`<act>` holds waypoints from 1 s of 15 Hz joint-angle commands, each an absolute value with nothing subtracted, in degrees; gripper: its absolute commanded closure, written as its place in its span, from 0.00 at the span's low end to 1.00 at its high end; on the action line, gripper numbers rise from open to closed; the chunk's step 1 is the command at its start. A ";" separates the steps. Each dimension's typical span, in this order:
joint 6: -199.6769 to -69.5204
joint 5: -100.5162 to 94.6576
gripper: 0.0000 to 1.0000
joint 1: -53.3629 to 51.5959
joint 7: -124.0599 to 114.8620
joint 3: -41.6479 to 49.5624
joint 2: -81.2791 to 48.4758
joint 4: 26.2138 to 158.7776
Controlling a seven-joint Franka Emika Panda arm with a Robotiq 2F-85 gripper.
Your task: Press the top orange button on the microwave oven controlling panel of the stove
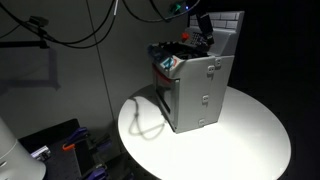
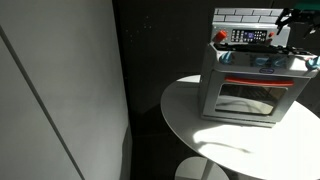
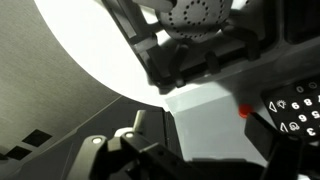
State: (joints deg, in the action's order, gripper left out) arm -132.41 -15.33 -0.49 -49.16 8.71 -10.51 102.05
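Note:
A grey toy stove (image 1: 195, 95) with an oven door (image 2: 247, 97) stands on a round white table (image 1: 250, 135). Its black control panel (image 2: 246, 36) rises at the back. In the wrist view the panel (image 3: 295, 112) shows white symbols, with a small orange button (image 3: 244, 111) at its left edge, next to a pale grey surface. My gripper (image 3: 200, 140) hovers close above the stovetop near the panel. Its dark fingers frame the grey surface and look apart, holding nothing. The gripper shows in both exterior views (image 1: 203, 25) (image 2: 295, 20) above the stove's back.
A round burner (image 3: 195, 15) and dark pot grate (image 3: 200, 60) lie on the stovetop. A white tiled backsplash (image 2: 245, 14) stands behind the panel. Cables (image 1: 75, 35) hang along the dark wall. The white table (image 2: 190, 115) extends in front of the stove.

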 commanded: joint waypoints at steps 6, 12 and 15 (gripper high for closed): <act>-131.96 -15.60 0.00 -0.14 -49.51 8.21 -11.67 100.16; -132.39 -15.59 0.00 -0.12 -49.67 8.38 -13.13 99.10; -132.99 -15.48 0.00 -0.16 -49.71 8.51 -14.36 97.83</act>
